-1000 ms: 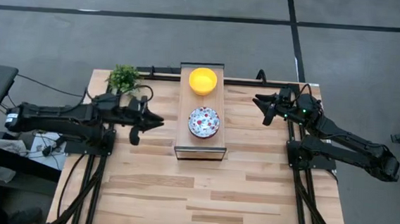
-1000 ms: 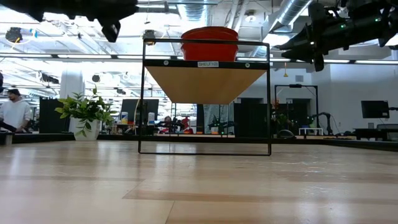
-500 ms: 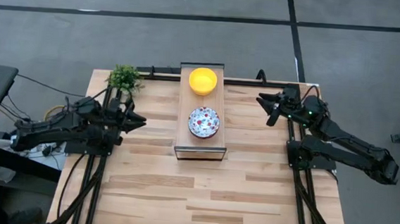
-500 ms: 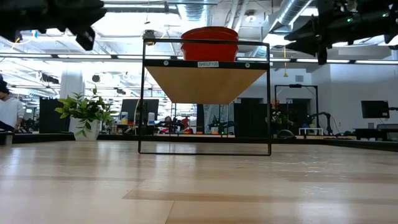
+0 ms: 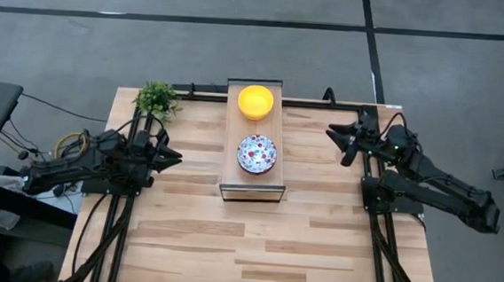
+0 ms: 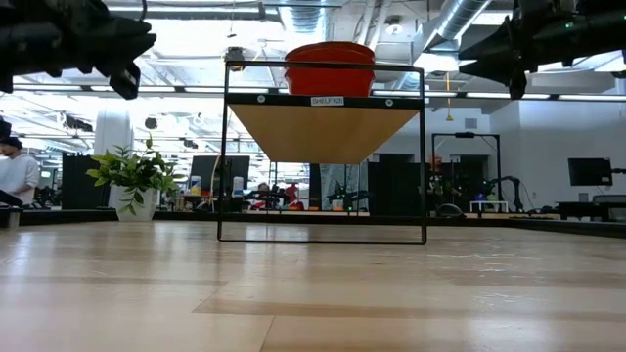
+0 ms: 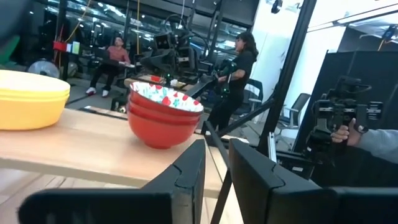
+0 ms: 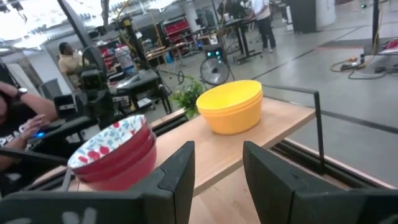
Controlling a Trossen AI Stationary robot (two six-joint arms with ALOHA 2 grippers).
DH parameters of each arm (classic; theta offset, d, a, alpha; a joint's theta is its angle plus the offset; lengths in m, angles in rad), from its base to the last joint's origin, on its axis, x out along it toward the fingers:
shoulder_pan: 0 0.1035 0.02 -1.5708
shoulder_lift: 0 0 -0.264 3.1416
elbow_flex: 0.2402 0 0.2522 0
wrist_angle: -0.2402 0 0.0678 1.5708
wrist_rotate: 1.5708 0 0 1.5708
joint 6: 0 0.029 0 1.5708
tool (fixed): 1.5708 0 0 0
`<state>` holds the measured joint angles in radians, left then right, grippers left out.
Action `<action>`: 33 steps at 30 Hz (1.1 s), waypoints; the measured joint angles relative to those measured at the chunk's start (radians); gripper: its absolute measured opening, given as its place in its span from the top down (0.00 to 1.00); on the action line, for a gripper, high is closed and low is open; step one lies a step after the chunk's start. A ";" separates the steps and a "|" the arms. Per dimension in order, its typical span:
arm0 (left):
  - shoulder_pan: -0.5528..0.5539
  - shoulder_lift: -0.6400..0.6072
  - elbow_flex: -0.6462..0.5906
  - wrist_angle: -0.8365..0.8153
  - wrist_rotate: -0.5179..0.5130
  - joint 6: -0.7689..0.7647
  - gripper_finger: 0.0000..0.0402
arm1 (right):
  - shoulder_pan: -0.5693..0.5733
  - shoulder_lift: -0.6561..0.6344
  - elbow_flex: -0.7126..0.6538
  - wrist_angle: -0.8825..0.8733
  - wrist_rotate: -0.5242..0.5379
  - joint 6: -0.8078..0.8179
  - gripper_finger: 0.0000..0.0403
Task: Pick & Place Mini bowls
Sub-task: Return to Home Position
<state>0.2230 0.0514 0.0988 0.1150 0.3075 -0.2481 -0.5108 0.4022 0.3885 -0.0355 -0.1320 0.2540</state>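
While both arms are hanging out at the bench's (image 5: 272,240) sides, we're seeing the yellow stack (image 5: 256,101) and the floral stack (image 5: 257,153) sitting on the shelf (image 5: 231,180) in the bench's middle. The yellow stack is sitting at the shelf's far end and the floral stack nearer its middle, w/ bare wood showing btw them.

Every bowl is sitting upright, mouth facing up. Being round, they're showing no long axis of their own. The 2 stacks are lining up along the shelf's length, which is running from the bench's near edge toward its far edge. In the low view only the floral stack's red outsides are showing above the shelf top.

The left claw (image 5: 176,156) is hovering over the bench's left part, tips pointing at the shelf. It's sitting approx level w/ the floral stack and well apart from it, w/ a narrow gap btw its fingers (image 7: 191,177) and nothing in them.

The right claw (image 5: 333,133) is hovering on the opposite side, also pointing at the shelf, approx level w/ the bare wood btw the stacks. Its fingers (image 8: 180,171) are spreading wider and holding nothing. Both stacks are lying btw the 2 claws, touching neither.

A potted plant (image 5: 155,99) is standing at the far left corner.
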 joint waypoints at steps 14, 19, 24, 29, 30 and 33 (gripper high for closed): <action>0.001 -0.003 -0.072 0.004 -0.154 0.032 0.82 | 0.020 0.004 0.000 -0.047 0.147 -0.028 0.69; 0.000 -0.004 -0.084 0.013 -0.153 0.031 0.82 | 0.030 0.003 -0.001 -0.056 0.158 -0.060 0.69; 0.000 -0.004 -0.084 0.029 -0.153 0.034 0.82 | 0.075 0.025 -0.001 -0.070 0.162 -0.097 0.69; 0.000 -0.004 -0.084 0.032 -0.145 0.028 0.82 | 0.124 -0.039 -0.002 -0.134 0.202 -0.119 0.69; 0.000 -0.004 -0.084 0.035 -0.137 0.028 0.82 | 0.133 -0.067 -0.001 -0.152 0.214 -0.121 0.69; 0.000 -0.004 -0.084 0.043 -0.123 0.027 0.82 | 0.157 -0.137 -0.001 -0.204 0.214 -0.124 0.69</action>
<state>0.2231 0.0471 0.0151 0.1577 0.1844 -0.2207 -0.3538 0.2648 0.3874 -0.2393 0.0823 0.1299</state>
